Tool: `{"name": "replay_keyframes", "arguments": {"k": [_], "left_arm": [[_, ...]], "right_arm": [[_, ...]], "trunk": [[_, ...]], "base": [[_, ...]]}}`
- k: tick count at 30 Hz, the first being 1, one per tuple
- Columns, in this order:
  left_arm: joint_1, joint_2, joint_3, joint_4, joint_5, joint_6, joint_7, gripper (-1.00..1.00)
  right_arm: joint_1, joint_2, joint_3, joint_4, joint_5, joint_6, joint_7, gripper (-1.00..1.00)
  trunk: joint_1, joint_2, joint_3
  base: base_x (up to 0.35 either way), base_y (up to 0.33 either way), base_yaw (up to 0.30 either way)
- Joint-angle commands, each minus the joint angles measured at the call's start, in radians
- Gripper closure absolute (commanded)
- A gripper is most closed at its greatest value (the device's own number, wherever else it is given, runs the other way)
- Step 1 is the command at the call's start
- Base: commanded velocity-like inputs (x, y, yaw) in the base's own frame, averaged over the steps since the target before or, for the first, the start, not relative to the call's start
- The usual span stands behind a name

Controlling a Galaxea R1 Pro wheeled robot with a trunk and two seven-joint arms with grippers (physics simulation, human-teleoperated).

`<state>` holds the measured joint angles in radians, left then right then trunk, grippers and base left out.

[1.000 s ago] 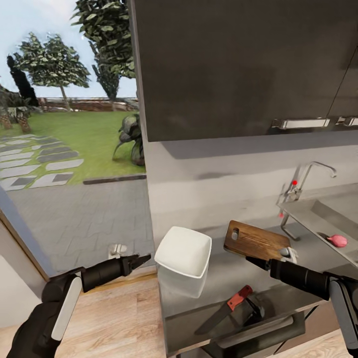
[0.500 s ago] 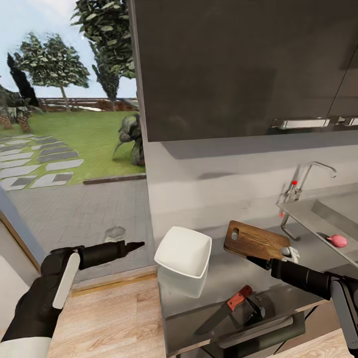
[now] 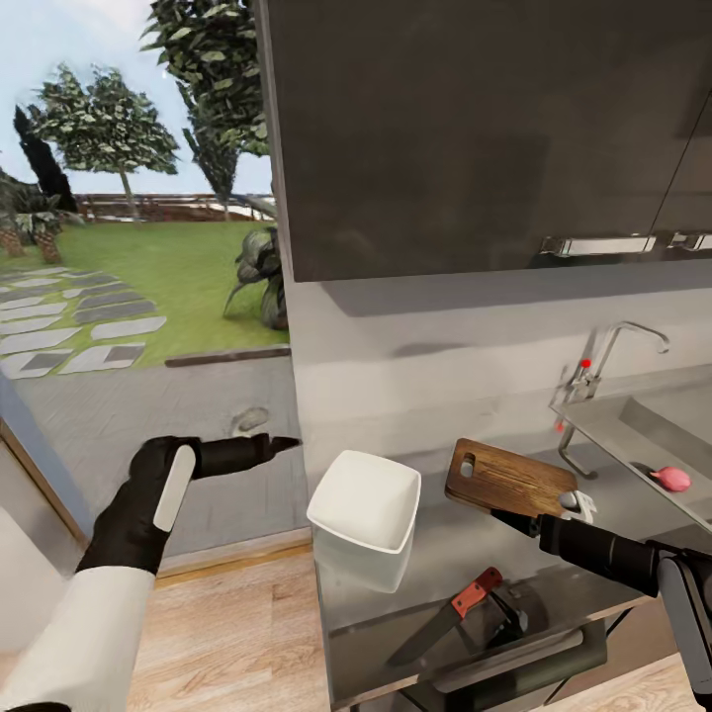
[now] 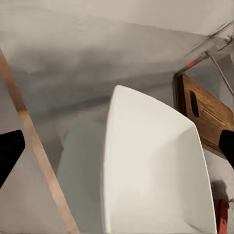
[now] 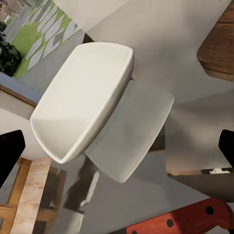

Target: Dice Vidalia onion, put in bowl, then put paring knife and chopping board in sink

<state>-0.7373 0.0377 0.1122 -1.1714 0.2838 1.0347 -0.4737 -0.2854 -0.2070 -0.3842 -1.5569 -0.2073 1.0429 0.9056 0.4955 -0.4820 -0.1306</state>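
Left gripper (image 3: 282,445) risen from floor level to beside bowl (image 3: 366,499), fingers apart, empty; right gripper (image 3: 578,506) spread near chopping board (image 3: 506,479); Vidalia onion (image 3: 672,479) waits in sink (image 3: 643,420)

No readable text, labels, brands or numbers on any surface.

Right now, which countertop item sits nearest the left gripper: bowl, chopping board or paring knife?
The white bowl. It sits at the countertop's left end, just right of the left gripper; chopping board and paring knife lie farther right.
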Motion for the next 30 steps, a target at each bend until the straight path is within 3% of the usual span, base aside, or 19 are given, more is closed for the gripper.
{"name": "replay_keyframes", "arguments": {"k": [1,4,6,10,15,20,22,23,25,30], "left_arm": [[-0.005,-0.009,0.001,0.006,-0.008,0.004,0.005,-1.0],[-0.013,-0.037,-0.001,0.026,-0.016,0.005,0.045,-1.0],[-0.017,-0.048,-0.003,0.083,-0.029,0.005,0.066,-1.0],[-0.017,-0.05,-0.003,0.124,-0.069,0.005,0.069,-1.0],[-0.017,-0.064,-0.003,0.173,-0.147,0.005,0.069,-1.0],[-0.017,-0.065,-0.015,0.176,-0.15,0.006,0.067,-1.0],[-0.017,-0.066,-0.051,0.177,-0.149,0.007,0.066,-1.0],[-0.017,-0.067,-0.088,0.177,-0.145,0.007,0.065,-1.0],[-0.017,-0.068,-0.114,0.179,-0.142,0.006,0.064,-1.0],[-0.017,-0.084,-0.124,0.204,-0.148,0.005,0.065,-1.0]], "right_arm": [[-0.001,0.0,-0.001,0.0,0.002,0.004,0.005,-1.0],[-0.001,0.0,-0.001,0.0,0.003,0.004,0.005,-1.0],[-0.001,-0.001,-0.002,0.0,0.003,0.004,0.005,-1.0],[-0.001,-0.003,-0.002,0.0,0.003,0.004,0.005,-1.0],[-0.001,-0.005,-0.002,0.0,0.002,0.004,0.005,-1.0],[-0.001,-0.005,-0.002,0.0,0.002,0.004,0.005,-1.0],[-0.001,-0.005,-0.002,0.0,0.002,0.004,0.005,-1.0],[-0.001,-0.005,-0.002,0.0,0.002,0.004,0.005,-1.0],[-0.001,-0.005,-0.002,0.0,0.002,0.004,0.005,-1.0],[-0.001,-0.006,-0.002,0.0,0.002,0.004,0.005,-1.0]], "trunk": [[0.0,-0.002,-0.002],[0.0,-0.002,-0.002],[0.0,-0.002,-0.002],[0.0,-0.002,-0.002],[0.0,-0.002,-0.002],[0.0,-0.002,-0.002],[0.0,-0.002,-0.002],[0.0,-0.002,-0.002],[0.0,-0.002,-0.002],[0.0,-0.002,-0.002]], "base": [[0.0,0.0,0.0],[0.0,0.0,0.0],[0.0,0.0,0.0],[0.0,0.0,0.0],[0.0,0.0,0.0],[0.0,0.0,0.0],[0.0,0.0,0.0],[0.0,0.0,0.0],[0.0,0.0,0.0],[0.0,0.0,0.0]]}}
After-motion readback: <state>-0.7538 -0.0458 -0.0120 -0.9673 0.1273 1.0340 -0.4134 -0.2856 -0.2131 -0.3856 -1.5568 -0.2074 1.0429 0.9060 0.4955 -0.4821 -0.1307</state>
